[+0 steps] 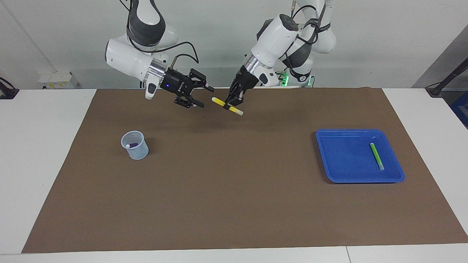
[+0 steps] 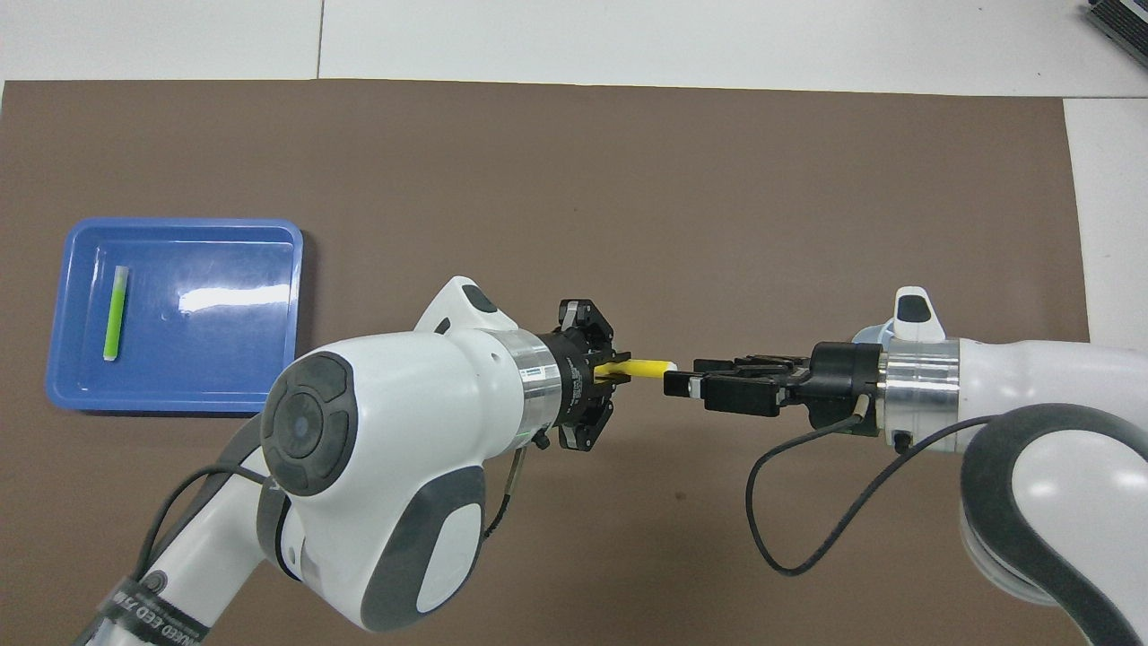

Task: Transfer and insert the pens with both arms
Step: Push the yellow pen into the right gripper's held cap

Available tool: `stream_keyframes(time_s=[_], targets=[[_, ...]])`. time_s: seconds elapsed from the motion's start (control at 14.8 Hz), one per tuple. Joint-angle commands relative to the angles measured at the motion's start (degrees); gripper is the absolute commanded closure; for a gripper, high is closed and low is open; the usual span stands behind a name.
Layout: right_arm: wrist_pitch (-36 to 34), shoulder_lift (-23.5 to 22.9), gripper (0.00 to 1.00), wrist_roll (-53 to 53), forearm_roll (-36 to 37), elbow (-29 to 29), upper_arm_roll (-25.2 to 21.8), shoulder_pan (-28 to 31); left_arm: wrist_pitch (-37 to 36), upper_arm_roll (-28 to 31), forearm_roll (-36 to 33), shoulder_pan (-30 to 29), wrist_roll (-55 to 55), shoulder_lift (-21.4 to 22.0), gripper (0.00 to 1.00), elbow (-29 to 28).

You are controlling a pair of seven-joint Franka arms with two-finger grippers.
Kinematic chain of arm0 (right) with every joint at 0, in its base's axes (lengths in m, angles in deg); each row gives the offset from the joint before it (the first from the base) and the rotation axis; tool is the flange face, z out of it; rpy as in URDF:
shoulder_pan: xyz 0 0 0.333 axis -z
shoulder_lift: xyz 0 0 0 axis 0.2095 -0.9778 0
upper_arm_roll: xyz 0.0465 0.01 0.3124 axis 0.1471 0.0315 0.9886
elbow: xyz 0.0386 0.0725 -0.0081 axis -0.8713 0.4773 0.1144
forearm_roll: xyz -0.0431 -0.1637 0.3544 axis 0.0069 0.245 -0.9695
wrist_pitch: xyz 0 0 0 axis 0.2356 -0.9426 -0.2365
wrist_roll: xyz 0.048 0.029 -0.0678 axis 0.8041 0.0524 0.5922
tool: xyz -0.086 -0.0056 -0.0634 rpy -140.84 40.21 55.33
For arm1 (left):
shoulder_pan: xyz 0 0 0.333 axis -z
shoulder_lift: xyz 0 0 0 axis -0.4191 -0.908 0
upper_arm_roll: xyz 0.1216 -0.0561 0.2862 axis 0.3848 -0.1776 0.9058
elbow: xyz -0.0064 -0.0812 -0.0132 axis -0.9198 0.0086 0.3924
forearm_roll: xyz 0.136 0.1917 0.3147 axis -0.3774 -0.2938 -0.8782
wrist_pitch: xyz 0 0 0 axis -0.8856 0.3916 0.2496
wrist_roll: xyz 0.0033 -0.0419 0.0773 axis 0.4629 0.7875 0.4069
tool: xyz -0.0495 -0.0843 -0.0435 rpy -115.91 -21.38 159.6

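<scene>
Handing over the yellow pen (image 1: 227, 106) mid-air, top centre of the facing view: left claw (image 1: 232, 103) clamped on its middle, right claw (image 1: 201, 95) spread wide just beside its tip. Next, probably: closing right, then releasing left, toward the cup (image 1: 135, 145) holding the purple pen (image 1: 131, 145). Green pen (image 1: 376, 156) lying in the tray (image 1: 331, 153).

I see a brown mat (image 1: 234, 190) covering most of the white table (image 1: 44, 164), whose bare surface shows at both ends and along the edge farthest from the robots. A blue tray (image 1: 343, 160) sits flat on the mat toward the left arm's end of the table, and a small translucent cup (image 1: 136, 146) stands upright on the mat toward the right arm's end, the two well apart. By the wall off the right arm's end of the table I can make out a small white box (image 1: 57, 79).
</scene>
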Motion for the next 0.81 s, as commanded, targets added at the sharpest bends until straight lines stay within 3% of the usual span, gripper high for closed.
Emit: stream_keyframes(time_s=[0.0,0.27,0.47,0.74], targets=[[-0.5,1.4,0.27,2.7,-1.8,1.3,-0.1,0.3,2.1,0.8,0.2,1.7,1.2,-0.1,1.00,-0.9],[-0.2,1.3,0.47,3.0,-1.8,1.3,-0.1,0.2,2.1,0.8,0.1,2.3,1.2,-0.1,1.00,-0.9],[0.4,1.4,0.48,3.5,-1.7,1.3,0.1,0.1,2.2,0.8,0.0,2.5,1.2,-0.1,1.00,-0.8],[1.5,1.3,0.62,3.7,-1.7,1.3,0.3,-0.9,2.8,0.8,0.0,2.6,1.3,-0.2,1.00,-0.6]])
